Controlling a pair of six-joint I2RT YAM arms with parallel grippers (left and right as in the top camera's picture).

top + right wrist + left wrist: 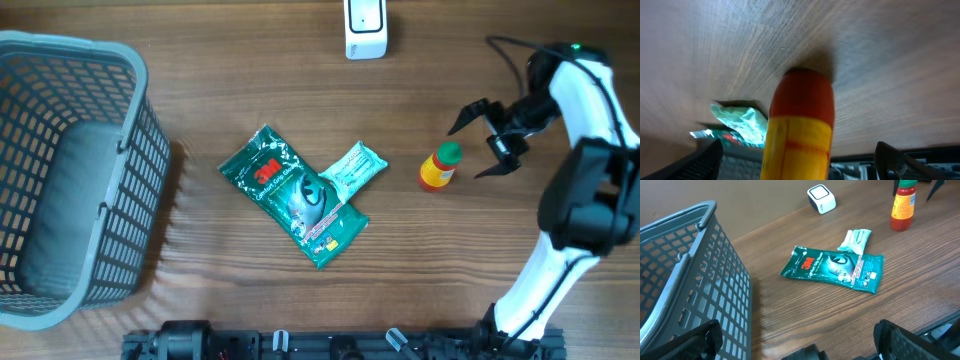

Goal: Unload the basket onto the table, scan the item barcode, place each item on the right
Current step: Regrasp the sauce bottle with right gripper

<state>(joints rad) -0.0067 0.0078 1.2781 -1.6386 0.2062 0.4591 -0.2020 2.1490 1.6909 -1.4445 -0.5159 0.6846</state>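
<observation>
A small yellow bottle [438, 168] with a red base and green cap stands upright on the wooden table, right of centre. My right gripper [466, 152] is open just to its right, fingertips pointing at it. In the right wrist view the blurred bottle [801, 130] fills the middle between the two fingers [702, 162], with a gap on each side. The white scanner [365, 28] sits at the table's far edge. My left gripper [800, 340] is open and empty high over the near edge, beside the basket; the bottle [903, 207] is far from it.
A dark green 3M packet [295, 192] lies at the table's centre with a pale green sachet [355, 168] against its right side. A grey mesh basket [150, 170] takes up the left end. The right arm [590, 150] arches over the right edge.
</observation>
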